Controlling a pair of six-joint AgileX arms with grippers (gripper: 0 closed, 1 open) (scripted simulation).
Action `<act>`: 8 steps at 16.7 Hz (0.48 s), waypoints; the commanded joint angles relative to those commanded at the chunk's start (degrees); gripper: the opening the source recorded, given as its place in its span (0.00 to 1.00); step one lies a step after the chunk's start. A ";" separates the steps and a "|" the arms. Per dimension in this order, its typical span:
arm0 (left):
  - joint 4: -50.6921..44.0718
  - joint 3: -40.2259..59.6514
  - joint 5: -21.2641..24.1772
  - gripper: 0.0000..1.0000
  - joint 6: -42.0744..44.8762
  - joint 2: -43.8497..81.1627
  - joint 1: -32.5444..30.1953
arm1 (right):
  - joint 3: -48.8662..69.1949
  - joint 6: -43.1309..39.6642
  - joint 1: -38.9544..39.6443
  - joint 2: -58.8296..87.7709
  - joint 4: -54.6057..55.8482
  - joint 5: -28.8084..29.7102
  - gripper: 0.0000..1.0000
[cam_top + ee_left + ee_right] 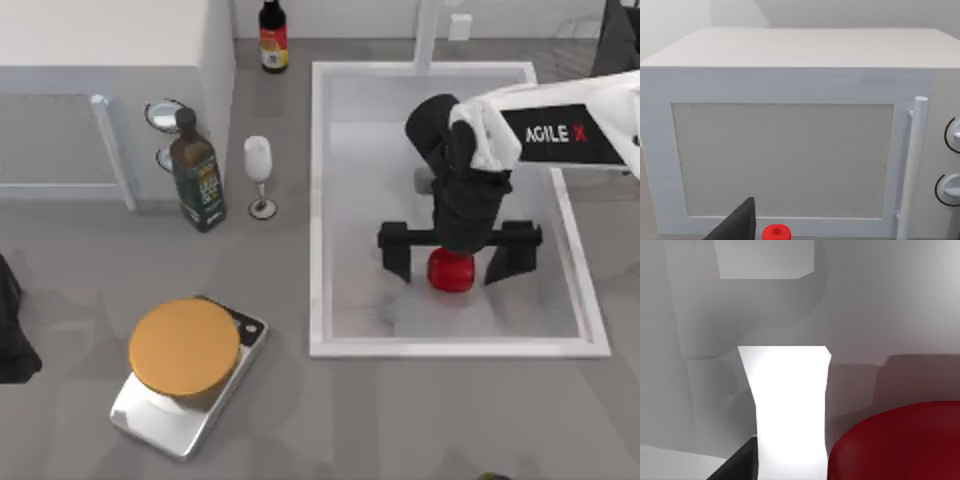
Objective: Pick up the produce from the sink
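my right gripper (455, 258) is down inside the sink (320, 200), fingers spread wide, one on each side of the produce (451, 271). no contact visible, so not gripping. the red produce sits on the basin floor, toward the sink's front edge, between the two fingers; in the right wrist view it's close under the camera (900, 445). my left arm is parked at the table's left edge, facing the white microwave (790, 130).

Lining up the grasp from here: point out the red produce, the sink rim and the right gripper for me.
produce (452, 272): top view, its red body showing below the wrist.
sink (320, 200): top view, left stretch of the raised white rim.
right gripper (455, 255): top view, midway between its spread black fingers, over the produce.
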 joint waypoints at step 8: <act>0.00 0.00 0.00 1.00 0.00 0.00 0.00 | 0.00 0.00 0.00 0.00 0.00 0.00 0.10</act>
